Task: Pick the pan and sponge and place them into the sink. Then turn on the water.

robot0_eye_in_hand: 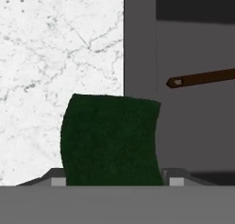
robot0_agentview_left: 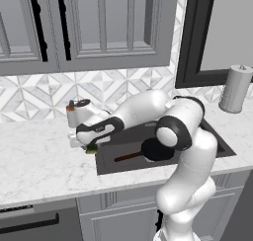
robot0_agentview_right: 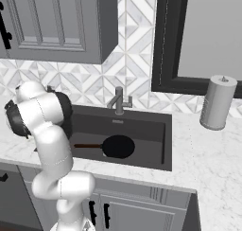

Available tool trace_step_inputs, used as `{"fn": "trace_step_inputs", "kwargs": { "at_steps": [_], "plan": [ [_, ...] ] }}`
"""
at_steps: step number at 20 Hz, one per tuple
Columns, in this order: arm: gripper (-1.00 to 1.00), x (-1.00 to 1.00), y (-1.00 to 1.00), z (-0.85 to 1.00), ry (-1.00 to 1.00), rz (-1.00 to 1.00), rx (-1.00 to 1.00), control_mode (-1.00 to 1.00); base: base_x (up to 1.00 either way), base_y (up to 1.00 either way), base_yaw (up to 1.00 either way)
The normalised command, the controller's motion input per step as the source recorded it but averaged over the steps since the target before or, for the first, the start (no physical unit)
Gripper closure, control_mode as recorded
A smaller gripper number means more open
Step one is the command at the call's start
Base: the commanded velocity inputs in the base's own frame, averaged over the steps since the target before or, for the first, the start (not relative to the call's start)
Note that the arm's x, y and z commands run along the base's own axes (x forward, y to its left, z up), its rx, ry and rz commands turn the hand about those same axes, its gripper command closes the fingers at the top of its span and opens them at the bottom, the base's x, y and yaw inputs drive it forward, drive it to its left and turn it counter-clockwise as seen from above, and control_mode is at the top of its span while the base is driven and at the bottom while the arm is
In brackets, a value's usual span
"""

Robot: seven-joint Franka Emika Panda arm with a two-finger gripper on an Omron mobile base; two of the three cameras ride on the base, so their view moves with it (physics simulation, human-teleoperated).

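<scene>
Black pan [robot0_agentview_right: 118, 146] lies flat in the dark sink [robot0_agentview_right: 156, 126], its brown handle pointing toward the arm's side; from the left base camera the pan [robot0_agentview_left: 157, 149] sits partly behind the robot's elbow. Dark green fills the middle of the hand camera: the sponge [robot0_eye_in_hand: 111, 140] sits between the two fingers, scrubbing face toward the lens, and the gripper [robot0_eye_in_hand: 111, 182] is closed on it, jaws about a sponge's width apart. Behind the sponge the counter [robot0_eye_in_hand: 50, 58] edge meets the sink [robot0_eye_in_hand: 193, 126] wall, so the sponge hangs right over the sink's left rim, and the tip of the pan handle [robot0_eye_in_hand: 202, 78] shows beyond it inside the basin. From the left base camera the gripper [robot0_agentview_left: 89, 145] is low at that rim with a bit of yellow-green sponge [robot0_agentview_left: 91, 149] peeking below it. A grey faucet [robot0_agentview_right: 118, 101] stands at the back rim. A grey canister [robot0_agentview_right: 217, 102] stands on the counter to the right
</scene>
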Motion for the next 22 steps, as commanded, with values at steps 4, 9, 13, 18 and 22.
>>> {"fn": "trace_step_inputs", "kwargs": {
  "at_steps": [4, 9, 13, 18, 22],
  "plan": [
    [1.0, -0.21, -0.5, 0.0, 0.0, 0.0, 0.01, -1.0, 0.0, 0.0, 0.0],
    [1.0, -0.23, -0.63, 0.01, 0.0, 0.0, 0.02, -1.0, 0.0, 0.0, 0.0],
    [1.0, -0.12, -0.68, 0.0, 0.0, 0.0, 0.02, -1.0, 0.0, 0.0, 0.0],
    [1.0, 0.03, -0.51, 0.04, 0.02, 0.01, 0.0, -1.0, 0.0, 0.0, 0.0],
    [1.0, 0.36, -0.36, 0.01, 0.01, 0.0, 0.0, -1.0, 0.0, 0.0, 0.0]
  ]
}}
